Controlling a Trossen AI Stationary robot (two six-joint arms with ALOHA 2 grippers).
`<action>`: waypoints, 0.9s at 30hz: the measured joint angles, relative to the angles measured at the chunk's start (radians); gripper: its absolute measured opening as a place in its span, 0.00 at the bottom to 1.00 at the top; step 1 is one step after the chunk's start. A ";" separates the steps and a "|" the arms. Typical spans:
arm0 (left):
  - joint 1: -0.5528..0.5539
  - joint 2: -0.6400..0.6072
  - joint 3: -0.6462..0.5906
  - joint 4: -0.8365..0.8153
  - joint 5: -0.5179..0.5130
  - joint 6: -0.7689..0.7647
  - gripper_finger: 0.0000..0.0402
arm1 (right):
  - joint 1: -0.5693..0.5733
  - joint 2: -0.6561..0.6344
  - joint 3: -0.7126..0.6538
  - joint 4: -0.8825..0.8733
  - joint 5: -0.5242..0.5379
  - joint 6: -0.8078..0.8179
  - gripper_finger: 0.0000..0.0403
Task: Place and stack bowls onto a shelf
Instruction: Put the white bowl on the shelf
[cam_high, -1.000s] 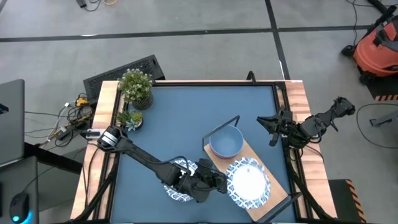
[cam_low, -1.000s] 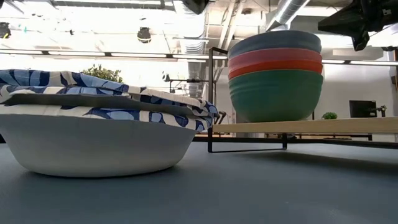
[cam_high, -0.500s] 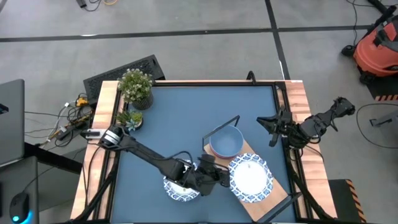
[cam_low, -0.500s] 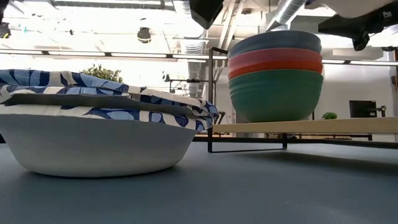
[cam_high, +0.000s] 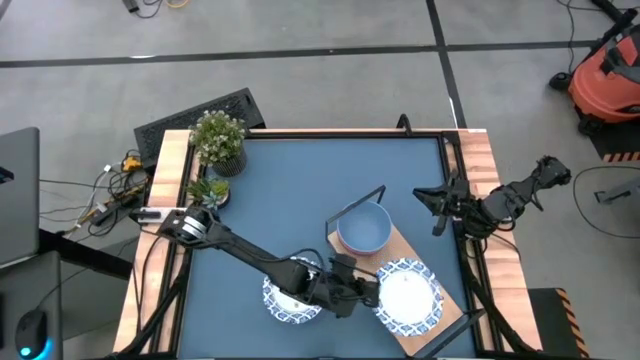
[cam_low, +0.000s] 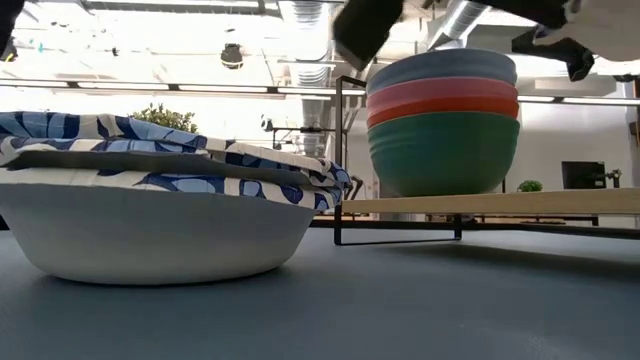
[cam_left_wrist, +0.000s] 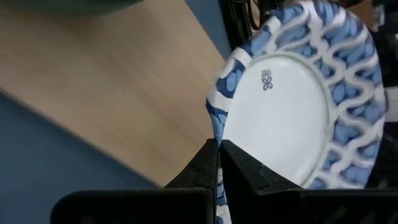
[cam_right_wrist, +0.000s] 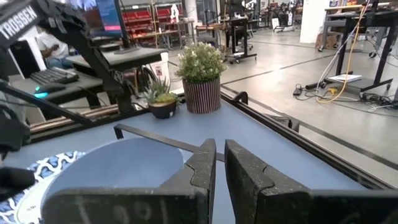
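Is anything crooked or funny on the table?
Nothing is spilled or broken. The one odd bit: the shelf lies slantwise across the blue table, not square with its edges. The left gripper holds a patterned bowl by its rim above the shelf.

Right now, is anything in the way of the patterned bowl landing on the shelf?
Nothing visible: the left gripper holds the patterned bowl above bare board on the shelf, beside the stack of plain bowls.

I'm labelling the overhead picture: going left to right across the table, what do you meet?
Potted plants → patterned bowls on the tabletop → left gripper → patterned bowl it holds over the shelf → right gripper.
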 joint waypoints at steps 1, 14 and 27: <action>0.004 0.015 0.030 -0.014 0.002 0.008 0.00 | 0.000 0.000 0.000 -0.003 0.000 0.001 0.16; 0.029 0.060 0.151 -0.214 0.038 0.013 0.00 | -0.001 0.000 0.000 -0.009 0.001 0.001 0.16; 0.032 0.060 0.151 -0.223 0.019 -0.002 0.00 | -0.001 0.000 0.000 -0.008 0.002 0.001 0.16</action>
